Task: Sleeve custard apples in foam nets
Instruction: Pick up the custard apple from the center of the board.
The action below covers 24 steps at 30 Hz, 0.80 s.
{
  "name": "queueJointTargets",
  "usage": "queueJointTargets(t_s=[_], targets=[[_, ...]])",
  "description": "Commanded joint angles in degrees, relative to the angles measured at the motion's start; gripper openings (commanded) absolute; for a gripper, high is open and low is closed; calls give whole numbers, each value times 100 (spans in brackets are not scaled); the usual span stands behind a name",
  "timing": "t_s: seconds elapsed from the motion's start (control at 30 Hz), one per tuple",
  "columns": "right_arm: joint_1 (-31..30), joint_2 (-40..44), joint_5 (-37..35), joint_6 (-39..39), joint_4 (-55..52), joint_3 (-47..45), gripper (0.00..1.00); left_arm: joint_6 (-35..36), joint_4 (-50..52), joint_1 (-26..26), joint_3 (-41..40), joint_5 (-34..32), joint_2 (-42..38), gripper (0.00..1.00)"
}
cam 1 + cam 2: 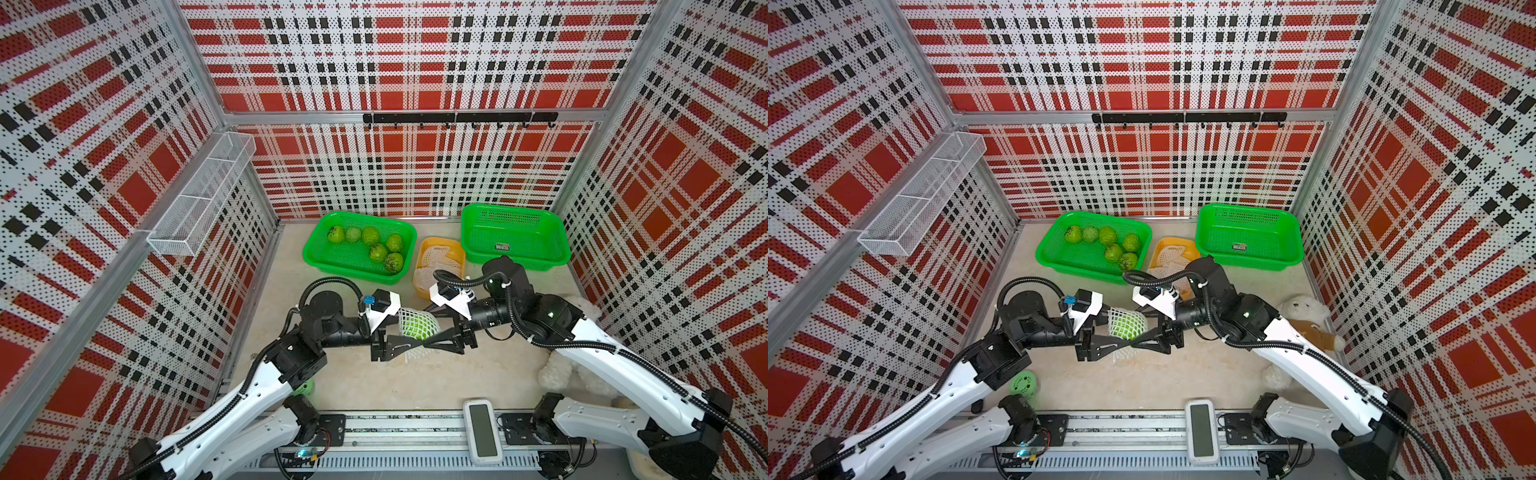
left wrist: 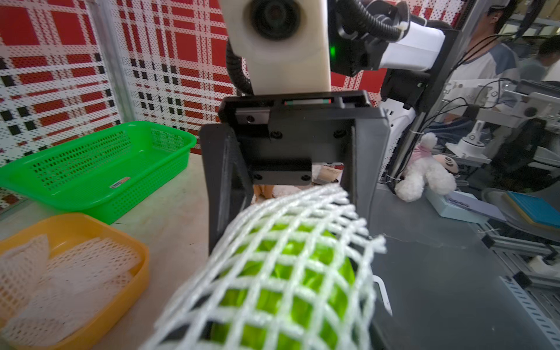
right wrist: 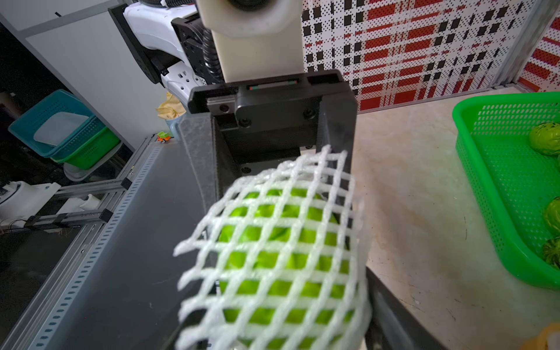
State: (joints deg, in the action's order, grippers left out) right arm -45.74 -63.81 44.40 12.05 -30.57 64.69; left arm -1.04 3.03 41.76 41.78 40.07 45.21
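Note:
A light green custard apple [image 1: 417, 328] [image 1: 1128, 326] sits inside a white foam net [image 2: 303, 212] [image 3: 281, 194], held above the table's middle. My left gripper [image 1: 415, 332] is shut on this netted fruit from the left. My right gripper [image 1: 430, 328] faces it from the right, jaws wide apart and flanking the net's loose end, and its fingers [image 2: 224, 181] show in the left wrist view. Several bare custard apples [image 1: 370, 245] lie in the left green basket [image 1: 324, 249]. More foam nets [image 1: 436, 266] fill a yellow tray [image 1: 440, 242].
An empty green basket [image 1: 515, 237] stands at the back right. A white plush bear [image 1: 1304, 311] lies under the right arm by the right wall. A round green object with holes in its top sits near the left arm's base. A white device [image 1: 482, 430] rests on the front rail.

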Motion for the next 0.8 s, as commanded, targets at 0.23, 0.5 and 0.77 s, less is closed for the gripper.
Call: queueJointTargets(t_s=[0.23, 0.5, 0.77], targets=[[121, 315, -146, 404, -455, 246, 99, 77, -68, -97, -43, -389, -176, 40], [708, -148, 890, 964, -1194, 853, 100, 129, -74, 61, 41, 303, -21, 40], [637, -385, 1624, 979, -847, 846, 100, 125, -57, 70, 61, 353, -39, 40]])
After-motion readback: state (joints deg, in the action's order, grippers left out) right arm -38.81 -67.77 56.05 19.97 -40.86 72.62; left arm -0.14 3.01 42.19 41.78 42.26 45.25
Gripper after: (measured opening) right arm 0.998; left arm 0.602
